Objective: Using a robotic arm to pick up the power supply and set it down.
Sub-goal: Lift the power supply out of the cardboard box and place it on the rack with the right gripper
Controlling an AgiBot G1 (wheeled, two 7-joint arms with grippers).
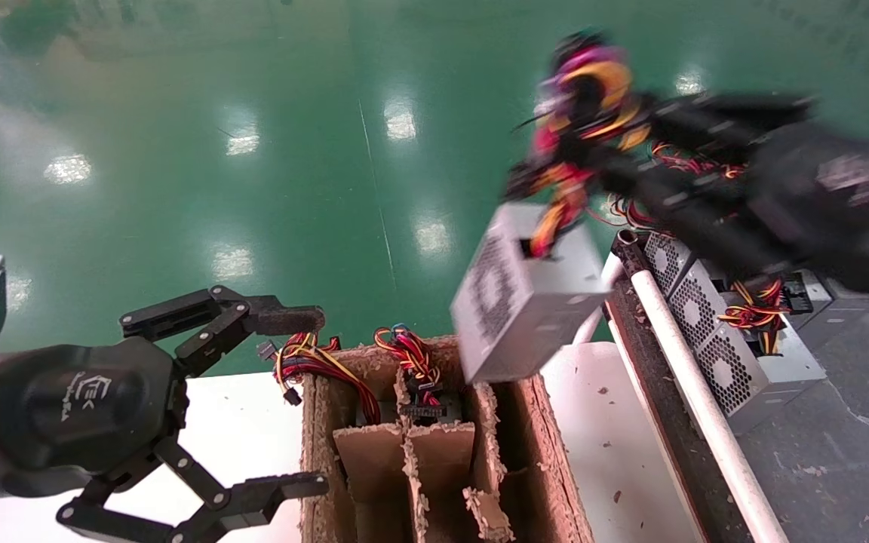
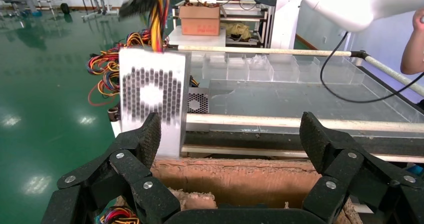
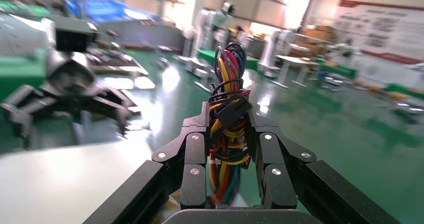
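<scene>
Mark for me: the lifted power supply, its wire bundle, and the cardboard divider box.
power supply (image 1: pixel 532 302), head view, on its plain grey side face.
wire bundle (image 3: pixel 227 134), right wrist view, on the strands clamped in the right gripper (image 3: pixel 227 146).
cardboard divider box (image 1: pixel 548 445), head view, on its brown outer wall.

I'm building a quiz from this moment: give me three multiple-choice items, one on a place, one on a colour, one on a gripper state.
1. Where is the lifted power supply?
A. in the air above the cardboard divider box
B. lying on the floor
C. inside the clear tray

2. What colour is the floor?
A. grey
B. green
C. red

3. The right gripper is:
A. open and empty
B. shut on the wire bundle
C. shut on the metal casing

Answers: 1 A, it hangs over the box. 2 B, glossy green. 3 B, fingers clamp the wires.
</scene>
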